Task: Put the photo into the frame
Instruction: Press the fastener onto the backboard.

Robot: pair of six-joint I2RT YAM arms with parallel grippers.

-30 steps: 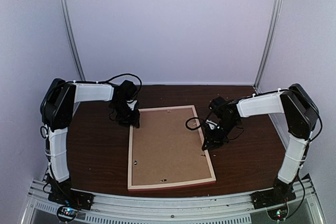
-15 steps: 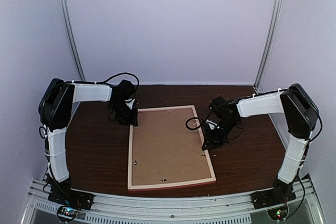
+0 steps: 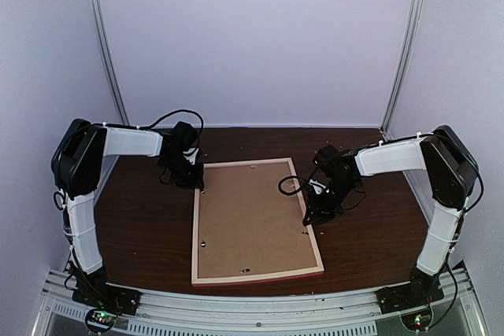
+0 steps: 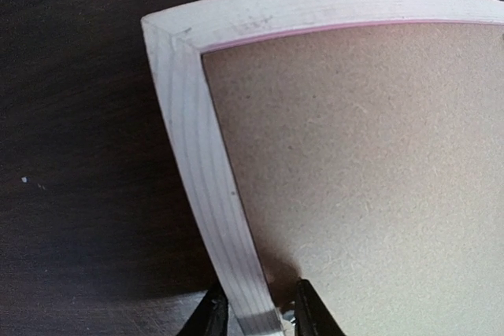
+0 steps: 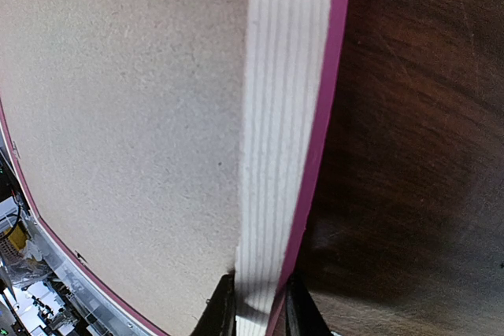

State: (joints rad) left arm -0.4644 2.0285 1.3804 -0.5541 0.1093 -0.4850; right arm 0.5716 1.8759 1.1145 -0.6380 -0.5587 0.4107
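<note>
Frame (image 4: 206, 194) face-down, left jaws narrower around its rail — grip unclear, right jaws still pinching opposite rail

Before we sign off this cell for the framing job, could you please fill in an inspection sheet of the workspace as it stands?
Surface: dark wood table, bare around the frame.
Job's things: frame lies back up, with a brown backing board inside it; photo: nothing seen.
Clutter: nothing seen.
Grippers: left gripper straddles the frame's left side near the far corner, grip unclear; right gripper is shut on the frame's right side.
Cables: black cable loops at both wrists, one near the frame's right side.
Surroundings: pale walls, metal uprights, slotted base strip at the near edge.
</note>
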